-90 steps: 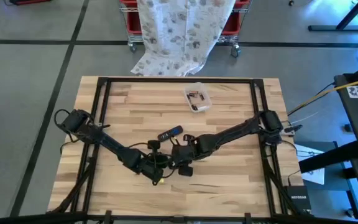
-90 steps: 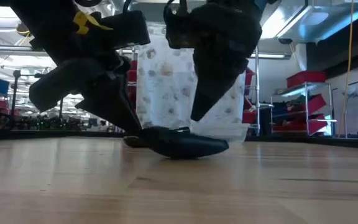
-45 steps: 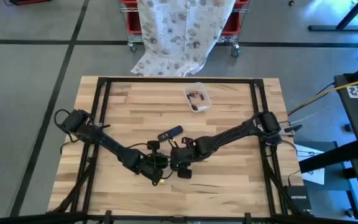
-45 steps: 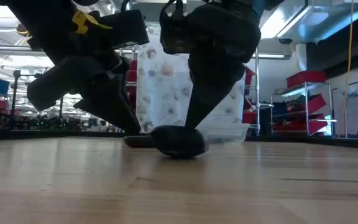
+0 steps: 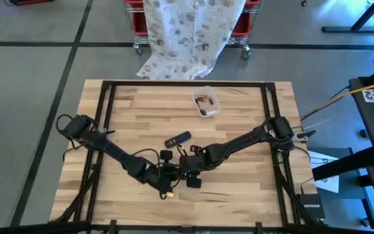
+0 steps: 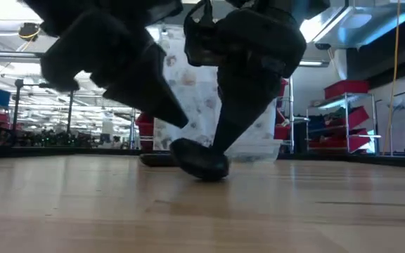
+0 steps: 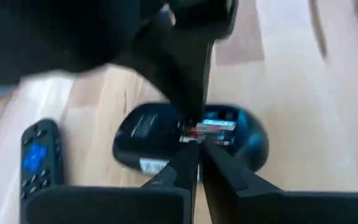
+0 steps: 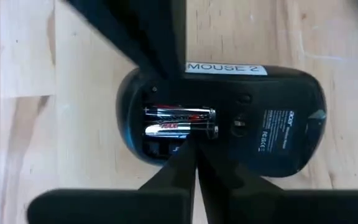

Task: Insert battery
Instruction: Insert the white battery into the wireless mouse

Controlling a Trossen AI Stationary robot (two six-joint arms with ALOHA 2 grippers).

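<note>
- A black mouse [image 8: 229, 121] is seen lying underside up on the worktop [image 5: 239, 188], near its front middle, with the battery bay uncovered.
- Two batteries [image 8: 180, 122] are seated side by side in the bay, lengthwise along the mouse's long axis; silver cases with red and dark bands are shown.
- A white label reading "MOUSE 2" [image 8: 227, 68] is stuck along one edge of the underside, and small white print is seen toward the end away from the bay.
- In the low view the mouse [image 6: 199, 159] is seen end-on as a low dark dome on the wood.
- The right tool [image 8: 196, 158] is clenched, its fingers pressed together with the tips at the edge of the bay, beside the batteries.
- The left tool [image 7: 199, 155] is likewise closed with nothing between its fingers, its tips raised clear of the mouse.
- Both tools meet over the mouse in the high view [image 5: 177, 172].
- Just beyond, a remote [image 5: 178, 139] with blue buttons lies on the worktop, apart from the mouse.
- Farther back, a clear tub [image 5: 206, 101] holding small dark items is set near the rear edge.
</note>
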